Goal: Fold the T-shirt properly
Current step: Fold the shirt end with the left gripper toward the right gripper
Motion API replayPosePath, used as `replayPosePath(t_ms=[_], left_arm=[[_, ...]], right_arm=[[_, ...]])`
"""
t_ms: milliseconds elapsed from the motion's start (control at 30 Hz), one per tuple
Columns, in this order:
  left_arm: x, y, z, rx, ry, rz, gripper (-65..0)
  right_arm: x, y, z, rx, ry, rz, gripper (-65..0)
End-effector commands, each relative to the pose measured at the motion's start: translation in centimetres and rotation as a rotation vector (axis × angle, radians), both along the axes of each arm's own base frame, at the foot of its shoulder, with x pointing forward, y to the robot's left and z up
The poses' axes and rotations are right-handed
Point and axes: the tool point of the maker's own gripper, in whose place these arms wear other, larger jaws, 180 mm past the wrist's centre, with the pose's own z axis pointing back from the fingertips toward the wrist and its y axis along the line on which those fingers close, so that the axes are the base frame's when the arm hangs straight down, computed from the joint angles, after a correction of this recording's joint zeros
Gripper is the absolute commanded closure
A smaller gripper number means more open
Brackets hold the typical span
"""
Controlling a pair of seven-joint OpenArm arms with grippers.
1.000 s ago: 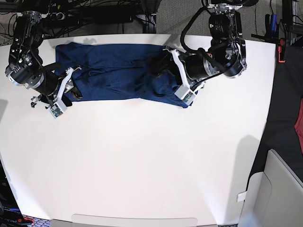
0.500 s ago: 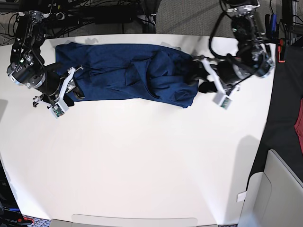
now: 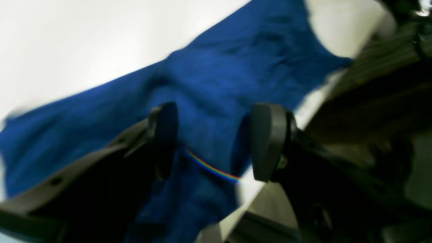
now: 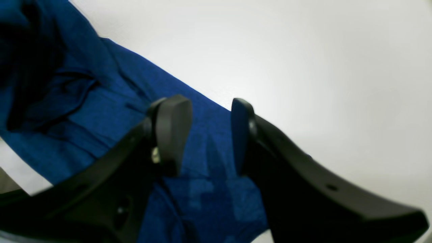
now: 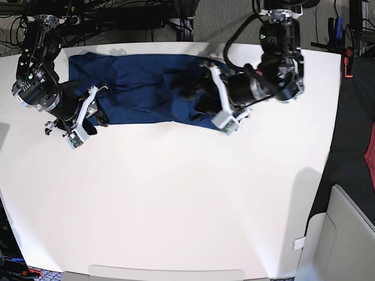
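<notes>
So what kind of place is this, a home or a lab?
Probably a robotics lab: two robot arms work over a bare white table on a blue T-shirt, with cables and equipment behind it.

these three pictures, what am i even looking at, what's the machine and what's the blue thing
It is a robot with two arms working at a white table. One picture looks down from above; the other two come from small cameras on each wrist, looking out between the black fingers. The blue thing is a T-shirt, lying along the far side of the table in a long folded strip. The left gripper is over one end, the right gripper at the other. Both show a gap between the fingers with shirt behind it, so neither seems to be holding anything.
</notes>
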Motion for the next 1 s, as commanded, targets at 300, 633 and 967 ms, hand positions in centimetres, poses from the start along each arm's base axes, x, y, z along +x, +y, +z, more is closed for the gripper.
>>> replayPosePath(t_ms=[300, 633, 967], left_arm=[[1.2, 2.3, 0.5, 0.016, -0.028, 0.047, -31.7], [2.5, 11.7, -0.2, 0.187, -0.052, 0.202, -31.6], [-0.2, 7.8, -3.2, 0.169, 0.053, 0.066, -31.4]], right_arm=[[0.2, -1.2, 1.0, -0.027, -0.034, 0.002, -23.8], [-1.0, -6.4, 1.0, -0.090, -0.018, -0.116, -23.8], [-1.5, -7.4, 0.9, -0.086, -0.011, -0.152, -23.8]])
